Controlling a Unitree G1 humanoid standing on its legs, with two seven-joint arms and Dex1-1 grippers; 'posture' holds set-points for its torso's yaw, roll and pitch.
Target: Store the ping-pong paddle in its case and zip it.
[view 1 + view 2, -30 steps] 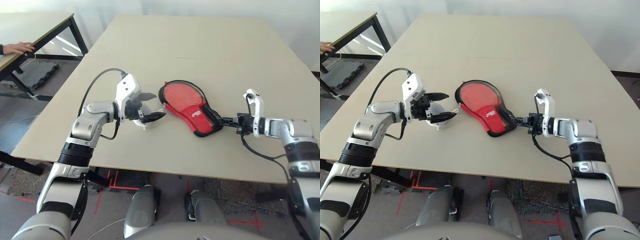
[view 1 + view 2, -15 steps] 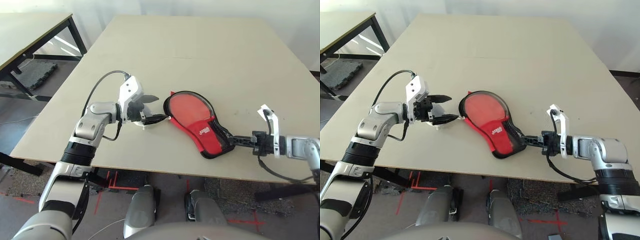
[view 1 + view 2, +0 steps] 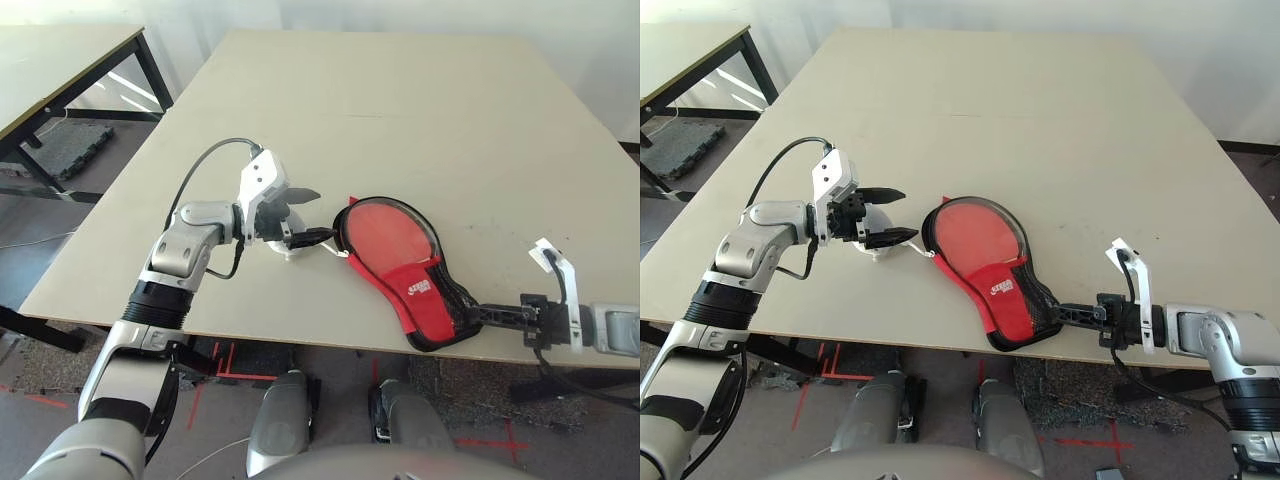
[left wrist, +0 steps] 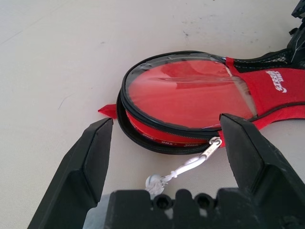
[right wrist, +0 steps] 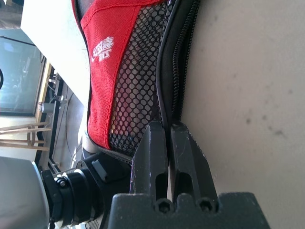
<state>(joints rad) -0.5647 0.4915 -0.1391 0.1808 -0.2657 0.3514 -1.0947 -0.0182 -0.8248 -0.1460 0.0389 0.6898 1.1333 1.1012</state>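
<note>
Left eye view: the case (image 3: 405,262) lies flat on the table (image 3: 420,110) at the near edge, its round end toward the left and its narrow handle end toward the near right, where it slightly overhangs the table's rim. A red disc shows through the clear window of the round end; I judge this to be the ping-pong paddle (image 4: 186,98), already inside.

Change noted: against the picture of a second ago, the case has been dragged toward the near right, from mid-table to the near edge. The right gripper (image 3: 1065,312), jaws pressed together on the black rim at the narrow end, has drawn back with it. The right wrist view shows the fingertips (image 5: 157,138) closed at the zipper seam beside the mesh pocket (image 5: 138,90); whether they pinch a pull tab or the fabric rim itself cannot be told.

The left gripper (image 3: 305,215) has held its place, jaws spread wide, pointing right at the round end. The case has slid slightly away from it. The white zipper pull cord (image 4: 188,164) lies on the table between its open fingers, not yet gripped.

Assessment: stowing appears done; zipping is the step in hand. The near-edge position leaves little margin.
</note>
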